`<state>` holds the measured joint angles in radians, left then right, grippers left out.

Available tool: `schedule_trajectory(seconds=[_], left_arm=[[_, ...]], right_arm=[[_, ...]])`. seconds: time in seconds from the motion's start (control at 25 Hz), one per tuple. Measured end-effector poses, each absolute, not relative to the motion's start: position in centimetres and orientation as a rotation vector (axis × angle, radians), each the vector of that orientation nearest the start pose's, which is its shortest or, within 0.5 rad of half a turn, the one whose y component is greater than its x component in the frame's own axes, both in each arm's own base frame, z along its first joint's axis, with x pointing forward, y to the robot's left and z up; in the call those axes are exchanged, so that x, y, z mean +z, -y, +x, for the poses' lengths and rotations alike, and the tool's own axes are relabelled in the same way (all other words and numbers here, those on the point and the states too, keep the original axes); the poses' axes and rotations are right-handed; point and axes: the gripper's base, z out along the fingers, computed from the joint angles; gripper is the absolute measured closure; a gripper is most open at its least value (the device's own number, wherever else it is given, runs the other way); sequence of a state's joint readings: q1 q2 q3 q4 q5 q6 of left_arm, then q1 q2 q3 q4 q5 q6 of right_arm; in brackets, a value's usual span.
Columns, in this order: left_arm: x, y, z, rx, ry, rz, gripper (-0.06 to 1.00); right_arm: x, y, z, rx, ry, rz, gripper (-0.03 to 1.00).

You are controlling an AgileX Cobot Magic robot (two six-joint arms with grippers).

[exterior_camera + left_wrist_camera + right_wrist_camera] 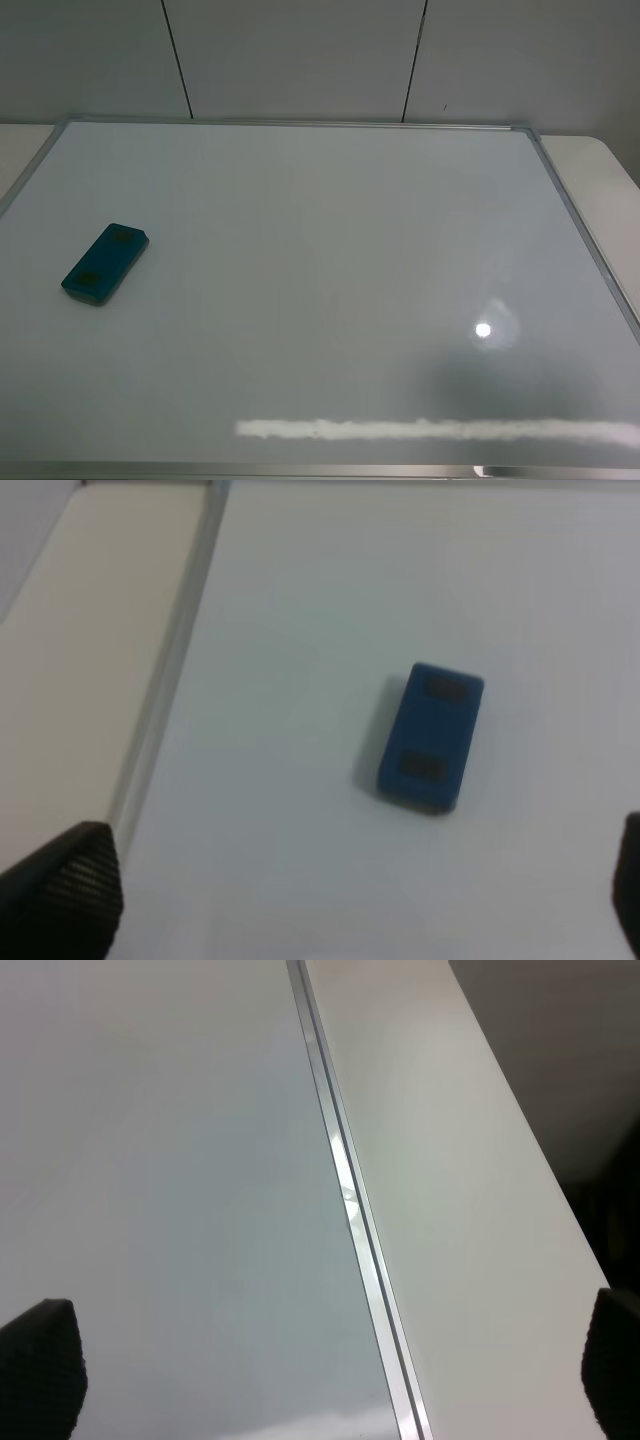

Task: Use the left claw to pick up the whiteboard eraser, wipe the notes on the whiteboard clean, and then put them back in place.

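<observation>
The teal-blue whiteboard eraser (105, 263) lies flat on the left part of the whiteboard (330, 250), with two dark spots on its top face. It also shows in the left wrist view (431, 737), lying apart from and ahead of my left gripper (350, 900). That gripper is open and empty, its fingertips (75, 880) spread wide. My right gripper (328, 1370) is open and empty over the board's right frame. No black handwritten notes show in any view. Neither arm appears in the exterior view.
The board's silver frame (350, 1200) runs along its right edge, with the pale tabletop (460, 1210) beyond it. The left frame (165, 670) and table (80, 650) lie beside the eraser. A glare streak (430, 429) and a light spot (483, 329) reflect near the front.
</observation>
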<state>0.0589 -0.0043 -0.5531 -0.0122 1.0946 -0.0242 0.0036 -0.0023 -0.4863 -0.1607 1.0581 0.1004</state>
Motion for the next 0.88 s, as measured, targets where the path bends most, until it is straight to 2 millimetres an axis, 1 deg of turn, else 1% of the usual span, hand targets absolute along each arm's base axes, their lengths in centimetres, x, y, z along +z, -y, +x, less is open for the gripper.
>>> schedule_trajectory(seconds=[0.16,0.32,0.88], left_arm=[[27.95,0.09,-0.71,-0.032,-2.038,-0.042,-0.05],[27.84,0.06,-0.64,-0.062,-2.039,0.005,-0.05],[27.84,0.04,-0.63,-0.06,-2.039,0.004,-0.05]], right_arm=[[27.45,1.27,-0.41,-0.128,-2.042,0.105,-0.02],[27.45,1.27,-0.41,-0.128,-2.042,0.105,-0.02],[27.45,1.27,-0.41,-0.128,-2.042,0.105,-0.02]])
